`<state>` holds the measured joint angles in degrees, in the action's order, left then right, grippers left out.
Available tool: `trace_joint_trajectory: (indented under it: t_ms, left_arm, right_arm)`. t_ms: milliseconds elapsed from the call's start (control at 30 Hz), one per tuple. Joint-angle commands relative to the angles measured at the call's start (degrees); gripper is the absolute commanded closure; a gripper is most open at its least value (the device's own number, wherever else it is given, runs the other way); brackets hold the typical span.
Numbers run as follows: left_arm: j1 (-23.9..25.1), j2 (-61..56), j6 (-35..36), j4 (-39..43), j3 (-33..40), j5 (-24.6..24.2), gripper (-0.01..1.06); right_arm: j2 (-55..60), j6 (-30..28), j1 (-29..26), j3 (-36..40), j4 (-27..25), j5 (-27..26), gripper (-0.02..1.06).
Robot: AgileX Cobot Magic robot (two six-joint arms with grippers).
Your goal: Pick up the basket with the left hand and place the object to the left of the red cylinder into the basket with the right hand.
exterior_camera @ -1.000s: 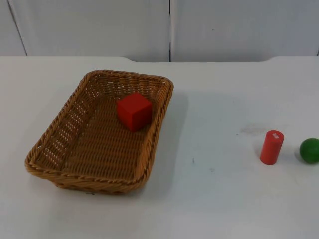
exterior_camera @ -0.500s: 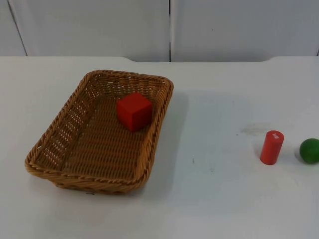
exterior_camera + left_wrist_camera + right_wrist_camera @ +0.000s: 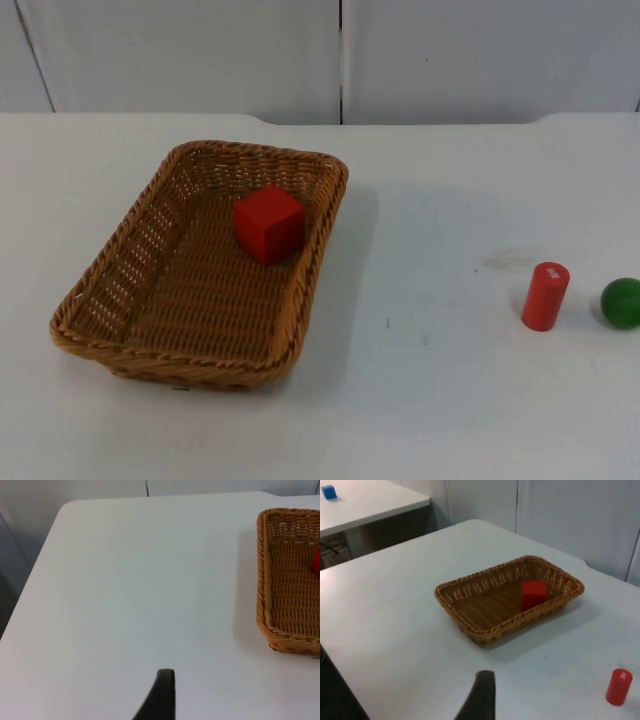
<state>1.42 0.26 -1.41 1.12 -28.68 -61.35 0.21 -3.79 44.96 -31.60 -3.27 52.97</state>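
A brown woven basket rests on the white table, left of centre. A red cube lies inside it, close to its far right corner. Far to the right a red cylinder stands upright, and a green ball sits just to its right. My left gripper waits over bare table, well off the basket's end wall. My right gripper waits high and far back, looking onto the basket, the cube and the cylinder.
The table's edge drops off beyond the left gripper. A second table carrying a blue block stands off to the side. A grey partition wall closes the far end. White table top stretches between the basket and the cylinder.
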Motion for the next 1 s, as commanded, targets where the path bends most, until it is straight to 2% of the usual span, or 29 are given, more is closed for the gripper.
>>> trace_joint_trajectory:
  t_ms: [0, 167, 533, 633, 800, 900, 967]
  left_arm:
    - [-0.4, -0.3, -0.2, -0.6, 0.2, -0.2, 0.22]
    - [-0.4, -0.3, -0.2, -0.6, 0.2, -0.2, 0.22]
    - [-0.4, -0.3, -0.2, -0.6, 0.2, -0.2, 0.22]
    - [-0.4, -0.3, -0.2, -0.6, 0.2, -0.2, 0.22]
    - [-0.4, -0.3, -0.2, -0.6, 0.2, -0.2, 0.21]
    - [-0.4, -0.3, -0.2, -0.6, 0.2, -0.2, 0.18]
    - [-0.4, -0.3, -0.2, -0.6, 0.2, -0.2, 0.08]
  right_arm:
    - [-0.2, 0.4, 0.3, 0.1, 0.2, 1.3, 0.27]
    - [-0.2, 0.9, 0.3, 0.1, 0.6, 5.7, 0.27]
    - [-0.2, 1.4, 0.3, 0.2, 0.6, 9.2, 0.27]
    - [-0.2, 1.7, 0.3, 0.2, 2.2, 12.0, 0.27]
    - [-0.2, 1.4, 0.3, 0.2, 2.6, 12.3, 0.27]
    - [-0.2, 0.3, 0.3, 0.2, 2.9, 12.4, 0.27]
    - [-0.2, -0.1, 0.3, 0.2, 3.3, 12.4, 0.27]
